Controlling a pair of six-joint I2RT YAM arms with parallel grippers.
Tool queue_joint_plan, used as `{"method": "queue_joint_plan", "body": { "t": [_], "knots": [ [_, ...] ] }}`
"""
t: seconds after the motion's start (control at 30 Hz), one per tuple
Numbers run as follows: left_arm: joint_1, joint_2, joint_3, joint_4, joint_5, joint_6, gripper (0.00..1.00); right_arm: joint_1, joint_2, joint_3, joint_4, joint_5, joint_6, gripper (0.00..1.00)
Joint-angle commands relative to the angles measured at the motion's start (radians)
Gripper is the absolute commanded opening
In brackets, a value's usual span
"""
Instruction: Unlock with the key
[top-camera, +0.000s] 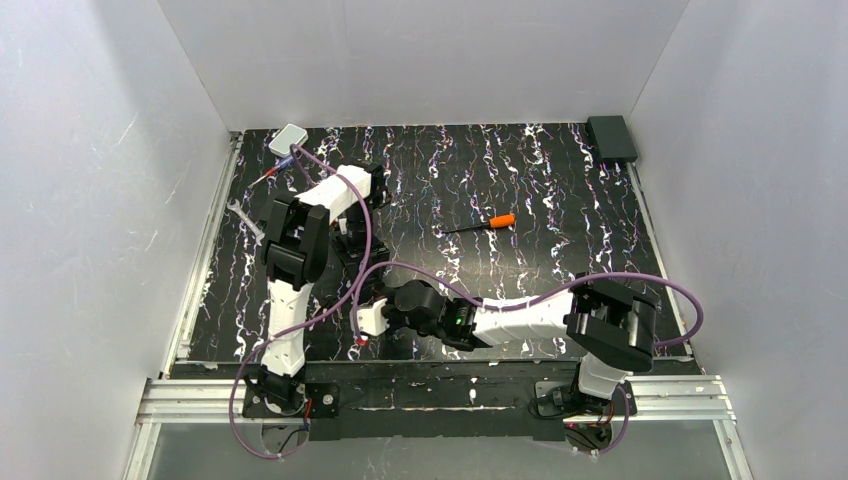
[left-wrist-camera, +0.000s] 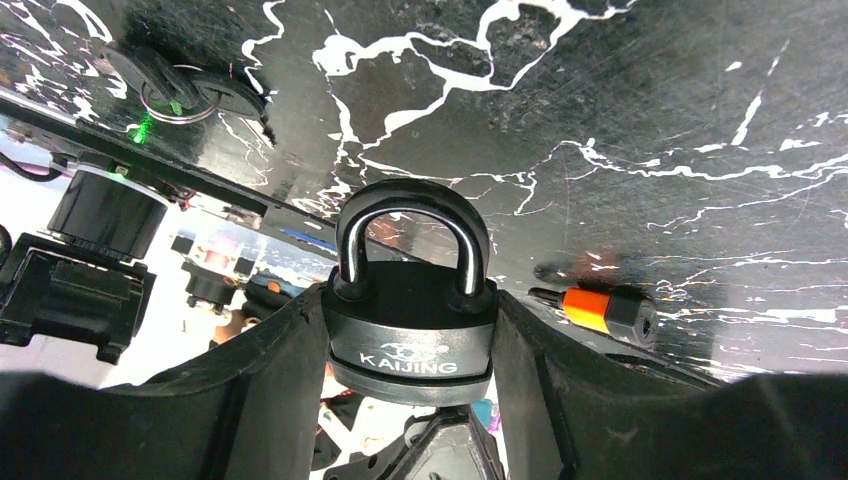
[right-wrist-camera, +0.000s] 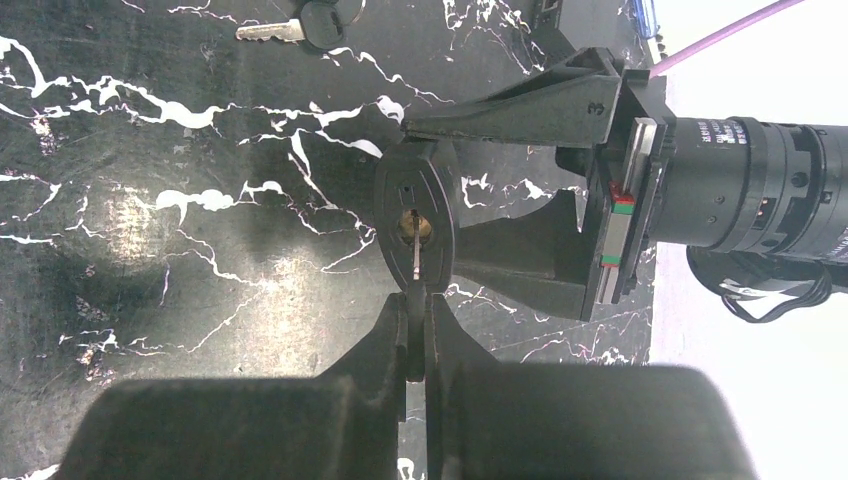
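**A:** Nearest first: how is the right arm sitting?

**B:** From its base at the lower right of the overhead view it folds at the elbow. The forearm then lies low, reaching left to lower centre. The right end effector (right-wrist-camera: 416, 305) is clenched on the key (right-wrist-camera: 416, 262). The pale blade and part of the black head show, the blade's tip at the brass keyway (right-wrist-camera: 413, 228) in the underside of the padlock (right-wrist-camera: 415, 200). How deep it sits I can't tell.

**A:** And the left arm?

**B:** It rises from the lower left, elbow high, wrist bent back down. The left end effector (left-wrist-camera: 410, 300) is grasping the padlock by its sides, and both legs of the shackle (left-wrist-camera: 410, 205) are seated in the body.

**A:** Farther out?

**B:** A spare key (right-wrist-camera: 290, 28) lies flat on the bench (top-camera: 540, 180), at the top edge of the right wrist view. An orange-handled screwdriver (top-camera: 495, 221) lies mid-frame overhead.
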Motion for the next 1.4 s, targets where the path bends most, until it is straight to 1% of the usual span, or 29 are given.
{"method": "queue_joint_plan", "body": {
  "t": [0.0,0.33,0.9,1.37],
  "knots": [
    [0.005,-0.014,-0.006,-0.195,0.024,-0.003,0.00,0.005,0.014,0.054,0.053,0.027,0.024,0.01],
    [0.005,-0.006,-0.012,-0.195,0.037,-0.023,0.00,0.019,0.044,0.093,0.022,0.091,0.031,0.01],
    [0.019,-0.009,-0.016,-0.195,0.081,-0.064,0.00,0.080,0.104,0.170,-0.042,0.279,0.062,0.01],
    [0.023,-0.015,-0.022,-0.192,0.069,-0.075,0.00,0.111,0.148,0.210,-0.043,0.352,0.053,0.01]
  ]
}}
